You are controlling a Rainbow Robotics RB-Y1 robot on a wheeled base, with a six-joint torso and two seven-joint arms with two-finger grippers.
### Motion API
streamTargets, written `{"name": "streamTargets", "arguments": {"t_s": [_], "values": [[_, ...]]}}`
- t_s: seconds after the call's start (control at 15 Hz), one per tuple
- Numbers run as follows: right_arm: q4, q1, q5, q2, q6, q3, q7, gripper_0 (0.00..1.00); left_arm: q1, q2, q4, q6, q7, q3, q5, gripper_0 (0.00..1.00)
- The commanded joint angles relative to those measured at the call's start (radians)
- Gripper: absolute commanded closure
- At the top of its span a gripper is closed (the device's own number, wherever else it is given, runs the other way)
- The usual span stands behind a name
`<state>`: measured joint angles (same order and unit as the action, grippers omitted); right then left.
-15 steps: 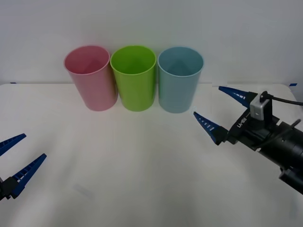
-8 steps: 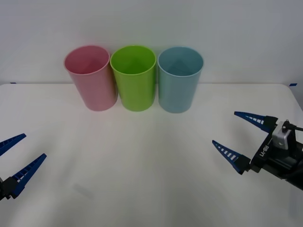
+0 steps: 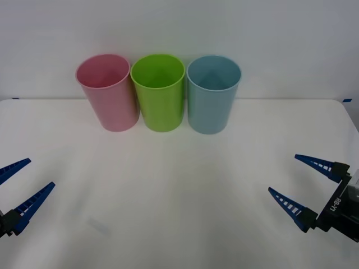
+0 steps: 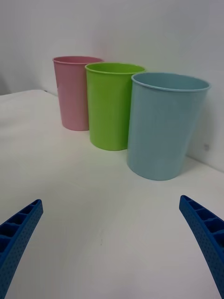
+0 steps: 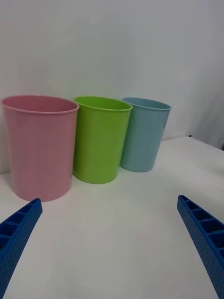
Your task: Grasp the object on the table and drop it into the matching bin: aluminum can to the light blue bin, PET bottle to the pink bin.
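The light blue bin [image 3: 213, 95] stands at the back right of the row, the pink bin [image 3: 107, 92] at the back left, on the white table [image 3: 168, 185]. The aluminum can and the PET bottle are out of view. My right gripper [image 3: 282, 173] hovers open and empty at the table's front right, well short of the light blue bin [image 4: 165, 126]. At the front left, my left gripper [image 3: 41, 172] is also open with nothing in it, facing the pink bin [image 5: 39, 147]. Both gripper gaps [image 4: 110, 200] [image 5: 109, 199] show bare table.
A green tub [image 3: 159, 92] stands between the pink and light blue bins, the three nearly touching in a row near the table's far edge. A plain wall rises behind them. The table's right corner [image 3: 346, 103] lies beyond my right gripper.
My right gripper has pulled back from beside the light blue bin toward the front right, staying open. The left gripper and the bins have not moved.
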<state>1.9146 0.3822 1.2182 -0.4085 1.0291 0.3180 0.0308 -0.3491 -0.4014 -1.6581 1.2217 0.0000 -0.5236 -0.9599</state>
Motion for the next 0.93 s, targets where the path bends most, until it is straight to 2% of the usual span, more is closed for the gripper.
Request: {"name": "streamTargets", "arguments": {"t_s": [0.07,0.93], "values": [[0.000,0.043,-0.042,-0.001,0.000,0.024,0.009,0.00,0.000,0.000,0.000,0.000,0.000,0.000,0.000,0.00],[0.000,0.101,-0.063,0.002,-0.024,0.035,0.014,0.00,0.000,0.000,0.000,0.000,0.000,0.000,0.000,0.00]]}}
